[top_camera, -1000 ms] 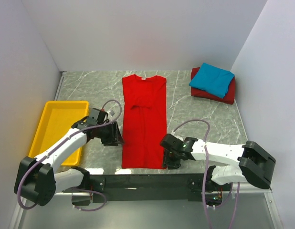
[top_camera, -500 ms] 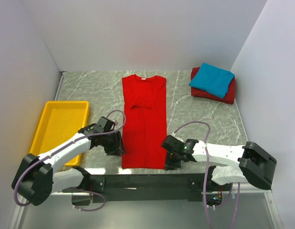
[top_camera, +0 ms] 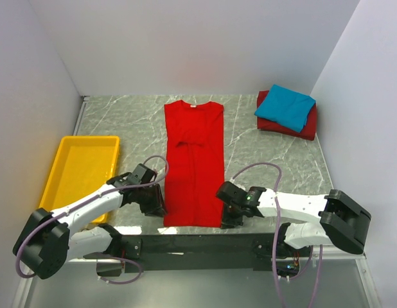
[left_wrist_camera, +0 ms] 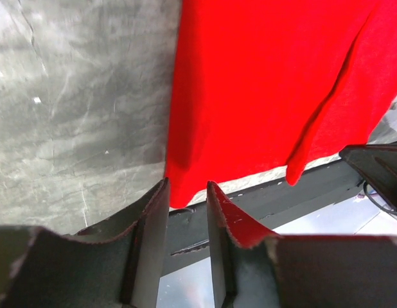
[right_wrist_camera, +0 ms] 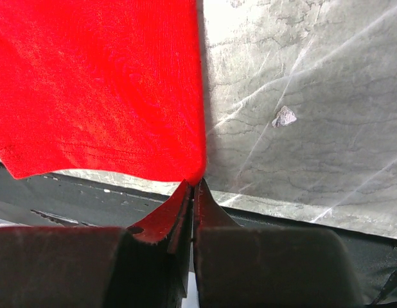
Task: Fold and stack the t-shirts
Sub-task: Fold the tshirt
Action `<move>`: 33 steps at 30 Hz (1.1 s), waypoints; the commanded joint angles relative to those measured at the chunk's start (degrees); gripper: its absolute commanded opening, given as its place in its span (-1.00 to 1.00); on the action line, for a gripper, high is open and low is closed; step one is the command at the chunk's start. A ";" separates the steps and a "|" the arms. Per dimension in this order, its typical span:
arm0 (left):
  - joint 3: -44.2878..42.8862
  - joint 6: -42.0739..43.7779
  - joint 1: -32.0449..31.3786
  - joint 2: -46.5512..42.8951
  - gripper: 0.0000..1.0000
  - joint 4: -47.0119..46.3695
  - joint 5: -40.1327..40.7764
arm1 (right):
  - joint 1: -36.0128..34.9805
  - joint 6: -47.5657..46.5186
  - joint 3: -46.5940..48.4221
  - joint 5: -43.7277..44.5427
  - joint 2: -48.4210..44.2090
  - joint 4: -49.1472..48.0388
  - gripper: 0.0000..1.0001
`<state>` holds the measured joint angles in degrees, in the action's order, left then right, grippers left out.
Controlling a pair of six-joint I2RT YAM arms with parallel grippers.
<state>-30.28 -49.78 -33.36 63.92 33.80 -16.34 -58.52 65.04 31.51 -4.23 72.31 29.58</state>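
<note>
The bright red t-shirt (top_camera: pixel 193 160) lies flat mid-table, collar far and hem near. The right gripper (right_wrist_camera: pixel 193 186) is pinched tight on its near right hem corner, while the left gripper (left_wrist_camera: pixel 187 189) stands narrowly parted around the near left corner, not yet clamped. The likely risk is an uneven lift: if the left jaws catch only a sliver, that corner could slip and skew the fold. The hem lies just beside the table's (top_camera: pixel 263 160) near edge, leaving little margin there, while the yellow tray (top_camera: pixel 63 160) at left and the turquoise-blue t-shirt (top_camera: pixel 285 107) on the darker red t-shirt (top_camera: pixel 301 128) at far right sit well apart.
</note>
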 commanded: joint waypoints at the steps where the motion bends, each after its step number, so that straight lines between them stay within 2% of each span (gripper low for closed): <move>1: 0.93 -2.25 -1.09 0.06 -0.31 -0.93 0.78 | -0.36 -0.26 0.05 1.68 1.08 0.21 -0.92; 16: 1.37 -3.75 -3.64 3.49 -0.30 -0.40 2.45 | -0.36 0.44 -0.92 2.21 -0.42 -0.23 -0.94; 22: 2.77 -4.01 -4.16 5.95 -0.33 -3.39 -0.71 | -0.36 0.27 -1.10 2.38 -1.03 0.12 -0.94; 31: 4.26 -4.71 -4.16 6.31 -0.66 -5.24 -2.29 | -0.36 -0.52 -0.13 3.09 -0.95 1.00 -0.95; 32: 4.44 -4.71 -4.16 6.13 -0.72 -5.32 -2.38 | -0.36 -0.44 -0.04 3.26 -0.77 0.92 -0.96; 33: 4.70 -4.80 -4.08 6.13 -0.88 -5.50 -2.56 | -0.28 -0.44 -0.04 3.44 -0.86 1.00 -0.98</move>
<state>-27.05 -54.48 -37.21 70.00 29.12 -19.20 -58.52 64.88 31.44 -3.86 72.03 29.61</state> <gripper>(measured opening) 0.098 0.022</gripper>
